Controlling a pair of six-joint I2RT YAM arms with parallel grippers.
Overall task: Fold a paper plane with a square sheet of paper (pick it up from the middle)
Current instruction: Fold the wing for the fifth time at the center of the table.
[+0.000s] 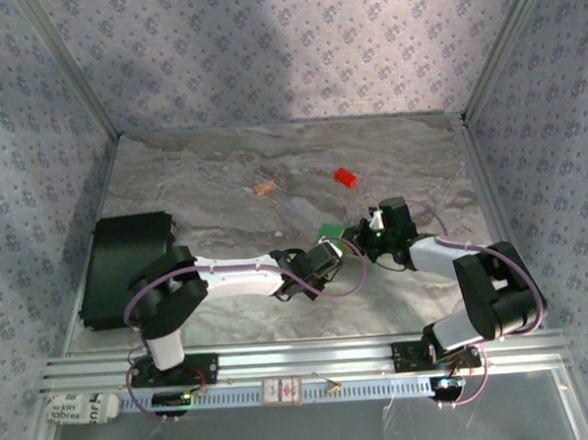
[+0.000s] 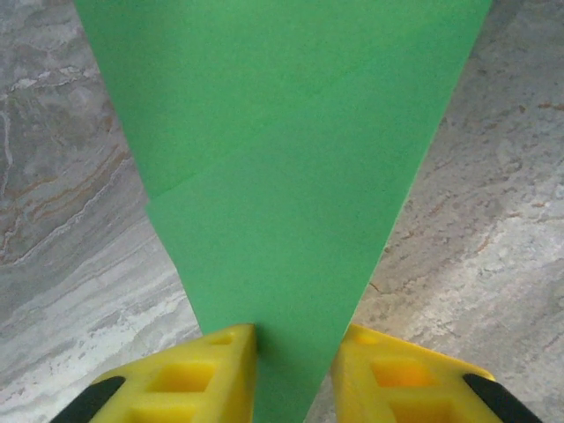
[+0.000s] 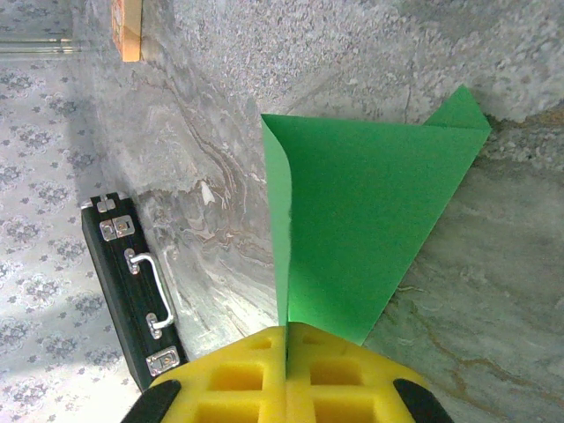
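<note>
Two claws meet at the paper, right of the middle of the table in the top view. The left claw is at its near-left side and the right claw just to its right, while a red block and a tan piece lie well apart toward the back and a black case sits by the left edge. In the left wrist view the paper is a green wedge of at least two layers, crossed by a slanted edge, and its narrow tip sits between the yellow fingers of the left claw. The jaws stand narrow but not pinched, the left finger at the paper's edge and a sliver of table beside the other. In the right wrist view the right claw is pressed shut on a corner of the paper, a crease running up from the seam, with the case off to the left. Whether the far corner touches the table cannot be told. The step looks like a second grip on the tip. It would go best if the left claw closes gently with the layers squared, and neither arm pulls, since thin paper buckles or tears easily.
</note>
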